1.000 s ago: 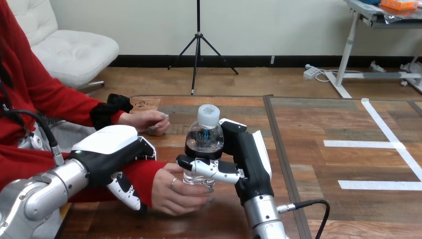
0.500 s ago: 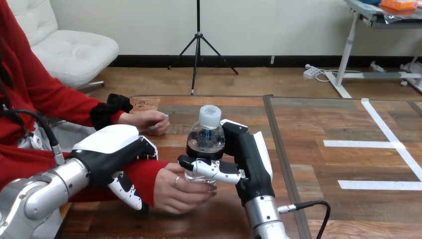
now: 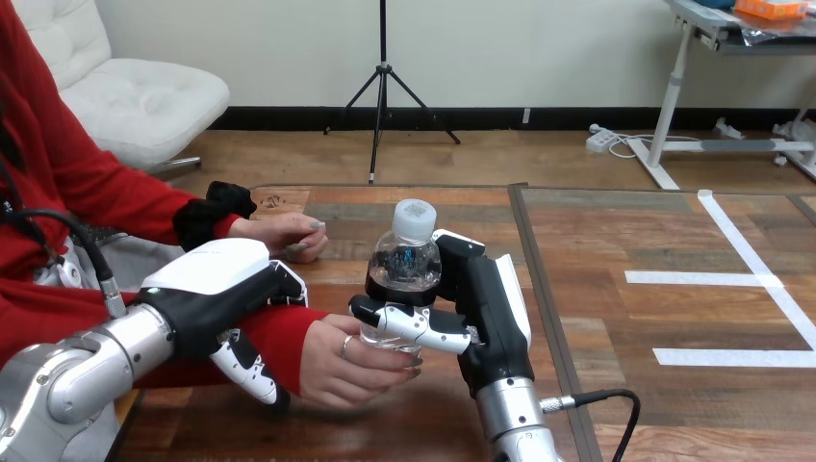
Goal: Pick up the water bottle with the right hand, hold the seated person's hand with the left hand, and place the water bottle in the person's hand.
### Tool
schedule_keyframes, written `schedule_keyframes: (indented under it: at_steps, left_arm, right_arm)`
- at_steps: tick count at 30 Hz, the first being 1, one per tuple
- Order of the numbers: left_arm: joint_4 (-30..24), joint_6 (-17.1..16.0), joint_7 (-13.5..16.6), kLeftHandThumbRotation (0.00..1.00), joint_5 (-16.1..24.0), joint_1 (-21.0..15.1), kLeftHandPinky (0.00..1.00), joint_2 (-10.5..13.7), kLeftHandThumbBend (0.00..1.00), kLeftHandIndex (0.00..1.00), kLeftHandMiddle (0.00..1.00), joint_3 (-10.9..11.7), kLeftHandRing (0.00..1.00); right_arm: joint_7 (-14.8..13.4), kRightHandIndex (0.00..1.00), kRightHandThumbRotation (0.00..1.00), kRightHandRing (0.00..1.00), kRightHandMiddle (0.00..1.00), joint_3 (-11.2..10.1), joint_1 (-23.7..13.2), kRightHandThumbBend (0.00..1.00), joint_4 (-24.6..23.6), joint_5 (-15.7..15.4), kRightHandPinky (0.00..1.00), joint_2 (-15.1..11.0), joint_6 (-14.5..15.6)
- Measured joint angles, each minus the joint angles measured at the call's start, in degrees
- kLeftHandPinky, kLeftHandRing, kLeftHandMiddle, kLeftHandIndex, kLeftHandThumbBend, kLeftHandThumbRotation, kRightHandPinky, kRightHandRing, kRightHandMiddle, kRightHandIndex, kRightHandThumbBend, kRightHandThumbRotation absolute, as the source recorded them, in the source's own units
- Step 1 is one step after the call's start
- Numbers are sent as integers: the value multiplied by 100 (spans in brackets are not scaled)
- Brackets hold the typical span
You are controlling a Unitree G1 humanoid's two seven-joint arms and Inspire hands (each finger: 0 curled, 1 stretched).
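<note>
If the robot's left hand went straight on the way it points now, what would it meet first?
Probably the person's hand cupped round the clear plastic water bottle, just ahead of the left hand; depth unclear.

Water bottle (image 3: 404,265): clear glossy plastic, white matt cap (image 3: 414,219); left hand (image 3: 216,289) and right hand (image 3: 486,308): smooth white shells, black plastic; left forearm (image 3: 87,371): silvery metal; bench (image 3: 616,241): grainy matt wood; sleeve (image 3: 279,337): red cloth.

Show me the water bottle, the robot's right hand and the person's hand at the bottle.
water bottle (image 3: 404,260), head view, on its clear body under the cap.
right hand (image 3: 489,313), head view, on its black middle.
person's hand (image 3: 335,369), head view, on its back.
</note>
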Motion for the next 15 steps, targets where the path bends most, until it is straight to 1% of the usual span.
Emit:
schedule_keyframes:
  at_steps: [6,15]
  left_arm:
    - [0,0,0,3,0,0,41,-3,100,48,47,3,44]
    - [0,0,0,3,-4,0,41,-7,100,48,47,10,44]
  right_arm:
    - [89,39,11,37,40,0,0,83,0,118,34,0,0]
    - [156,39,12,37,41,1,3,83,0,196,34,0,0]
